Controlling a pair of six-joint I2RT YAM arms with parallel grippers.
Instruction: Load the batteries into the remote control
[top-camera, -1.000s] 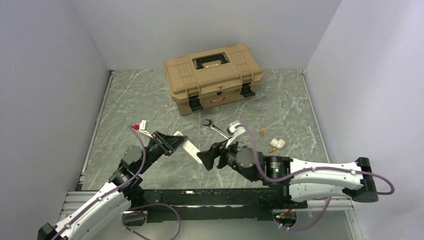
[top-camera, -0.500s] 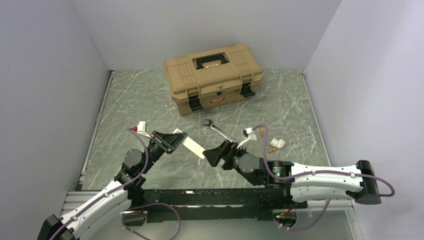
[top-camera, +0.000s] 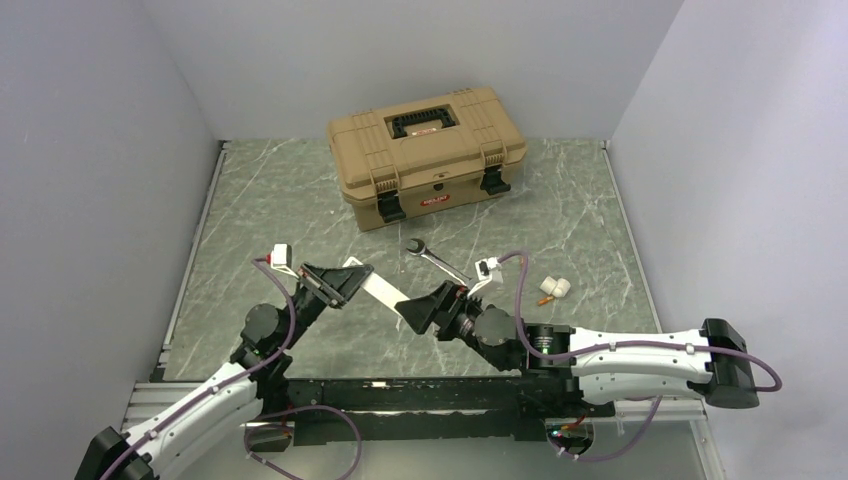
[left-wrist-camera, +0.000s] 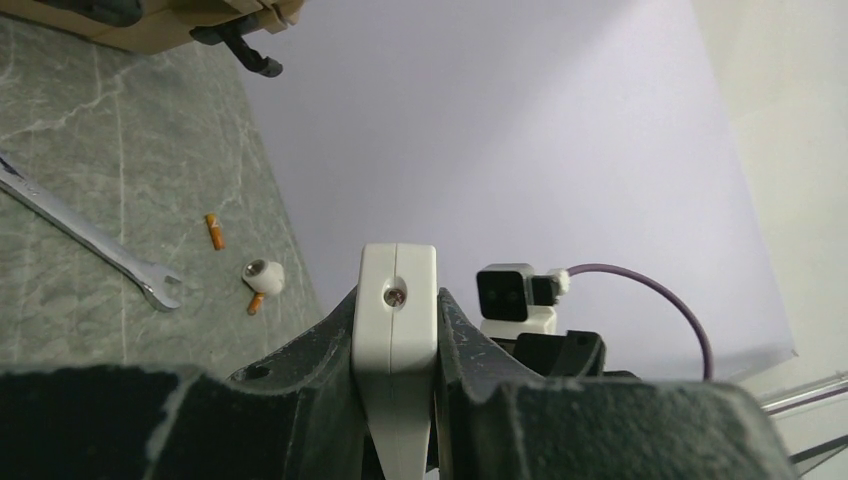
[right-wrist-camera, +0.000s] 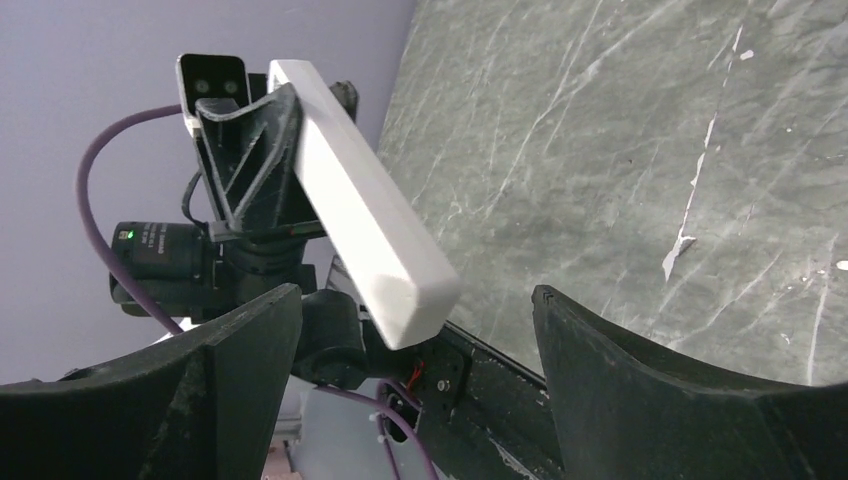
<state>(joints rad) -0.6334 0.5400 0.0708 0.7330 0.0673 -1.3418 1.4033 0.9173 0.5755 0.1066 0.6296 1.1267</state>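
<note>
My left gripper (top-camera: 343, 281) (left-wrist-camera: 398, 312) is shut on one end of the remote control (top-camera: 385, 293) (left-wrist-camera: 398, 268), a slim white bar held off the table and pointing right. My right gripper (top-camera: 416, 306) (right-wrist-camera: 415, 300) is open. Its fingers stand either side of the remote's free end (right-wrist-camera: 400, 270) without touching it. Two small orange batteries lie on the table at the right: one (left-wrist-camera: 214, 231) alone, the other (top-camera: 545, 298) (left-wrist-camera: 256, 302) against a small white cap (top-camera: 556, 287) (left-wrist-camera: 263, 276).
A steel wrench (top-camera: 436, 259) (left-wrist-camera: 85, 238) lies on the grey marble table (top-camera: 270, 200) behind the grippers. A closed tan toolbox (top-camera: 427, 150) stands at the back centre. Walls close in the left, right and back sides.
My right gripper has opened wider, turned and moved down onto the remote's free end. My left gripper has shifted the remote slightly up.
</note>
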